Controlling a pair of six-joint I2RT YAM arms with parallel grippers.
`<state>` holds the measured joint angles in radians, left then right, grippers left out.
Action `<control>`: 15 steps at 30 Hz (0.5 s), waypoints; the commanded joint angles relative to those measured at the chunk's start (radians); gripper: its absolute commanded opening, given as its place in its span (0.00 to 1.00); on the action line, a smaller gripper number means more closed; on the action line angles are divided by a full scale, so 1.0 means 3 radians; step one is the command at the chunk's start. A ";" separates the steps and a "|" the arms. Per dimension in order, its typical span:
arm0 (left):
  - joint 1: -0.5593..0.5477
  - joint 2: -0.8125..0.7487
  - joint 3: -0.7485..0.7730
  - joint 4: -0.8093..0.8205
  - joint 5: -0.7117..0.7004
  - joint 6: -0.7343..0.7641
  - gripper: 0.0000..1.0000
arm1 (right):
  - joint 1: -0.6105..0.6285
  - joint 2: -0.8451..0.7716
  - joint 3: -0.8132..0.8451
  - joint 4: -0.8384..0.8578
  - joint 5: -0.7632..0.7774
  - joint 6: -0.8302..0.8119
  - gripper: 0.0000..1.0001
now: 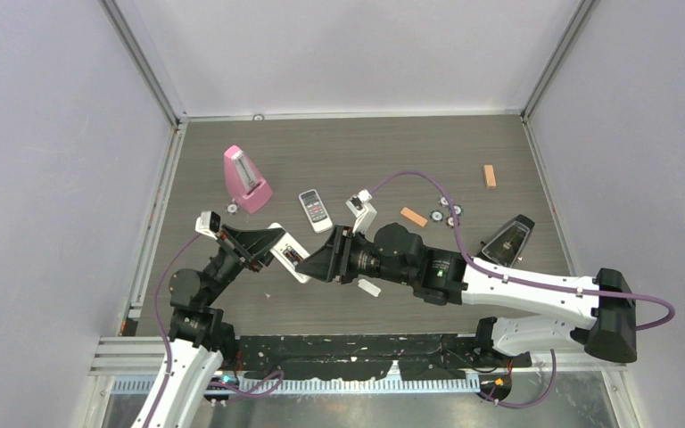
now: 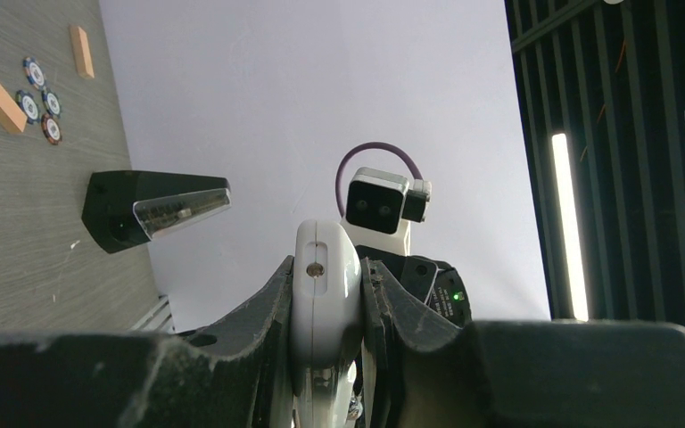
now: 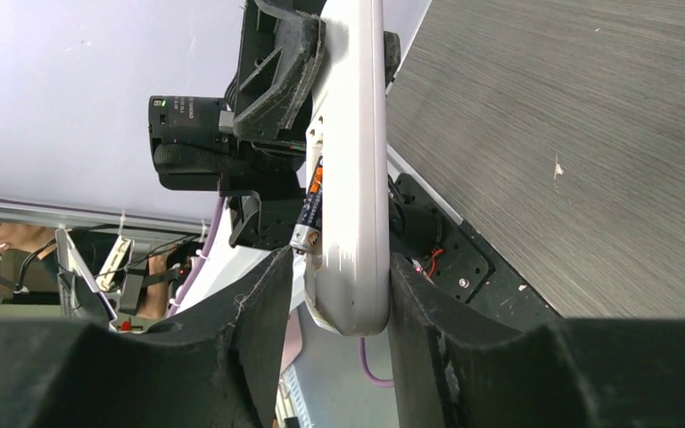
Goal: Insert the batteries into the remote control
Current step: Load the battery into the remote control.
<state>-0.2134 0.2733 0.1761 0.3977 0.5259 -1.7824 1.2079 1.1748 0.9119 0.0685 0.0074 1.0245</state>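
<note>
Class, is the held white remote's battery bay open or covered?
Open. In the right wrist view the remote control shows an uncovered bay with a battery in it; whether it is fully seated, cannot tell.

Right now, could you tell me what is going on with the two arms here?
The left arm's fingers are clamped on one end of the remote control, holding it up. The right arm's fingers straddle its other end, where a battery shows in the open bay; whether they grip it is unclear.
</note>
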 commanded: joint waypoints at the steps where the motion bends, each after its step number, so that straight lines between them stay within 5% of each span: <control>1: -0.0004 -0.0061 0.0054 0.0198 0.0084 0.0000 0.00 | -0.0028 0.0096 0.0155 0.0031 0.0056 0.0058 0.46; 12: -0.0007 -0.0119 0.0018 0.0183 0.0079 0.0004 0.00 | -0.0078 0.0176 0.0110 0.0099 0.0028 0.0200 0.37; 15: -0.0007 -0.0121 0.0002 0.0197 0.0054 0.0039 0.00 | -0.0084 0.0145 0.0082 0.0181 -0.0087 0.0193 0.49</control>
<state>-0.2089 0.2527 0.1715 0.3870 0.5137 -1.7710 1.1954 1.2053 0.9241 0.0673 -0.0204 1.0756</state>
